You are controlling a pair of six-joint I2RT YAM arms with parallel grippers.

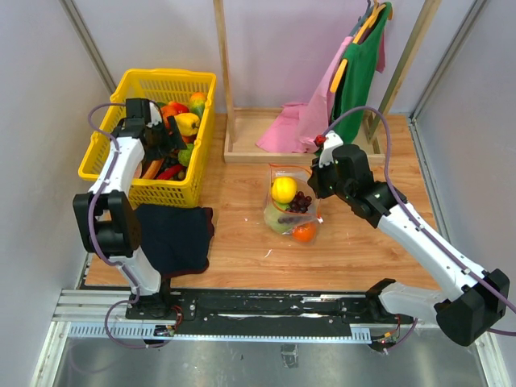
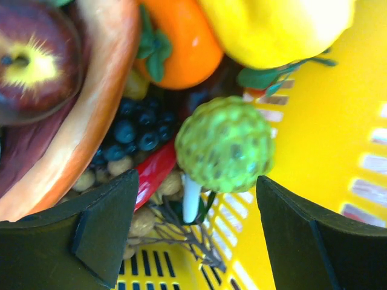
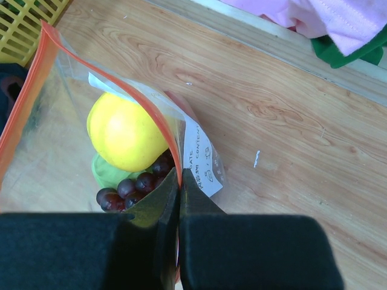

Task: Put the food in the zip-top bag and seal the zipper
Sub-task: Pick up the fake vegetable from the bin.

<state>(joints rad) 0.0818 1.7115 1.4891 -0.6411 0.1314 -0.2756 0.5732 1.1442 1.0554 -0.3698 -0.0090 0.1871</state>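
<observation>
Zip-top bag [image 1: 291, 203] sits mid-frame on the desk [image 1: 355, 242] with a yellow fruit [image 1: 283, 189] and grapes [image 1: 300, 201] inside, my right jaws clenched on its zipper [image 3: 25, 90], my left jaws released over a bumpy green fruit [image 2: 224, 145] in the upper-left yellow basket [image 1: 165, 192]

Zip-top bag [image 3: 72, 90] label [image 3: 198, 158]: perhaps "DATE", "CONTENT"

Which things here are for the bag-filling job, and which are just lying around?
For the job: zip-top bag, its orange zipper, the yellow fruit and grapes inside, the toy food in the yellow basket.
Just lying about: pink cloth, green shirt, dark cloth, wooden rack.
</observation>
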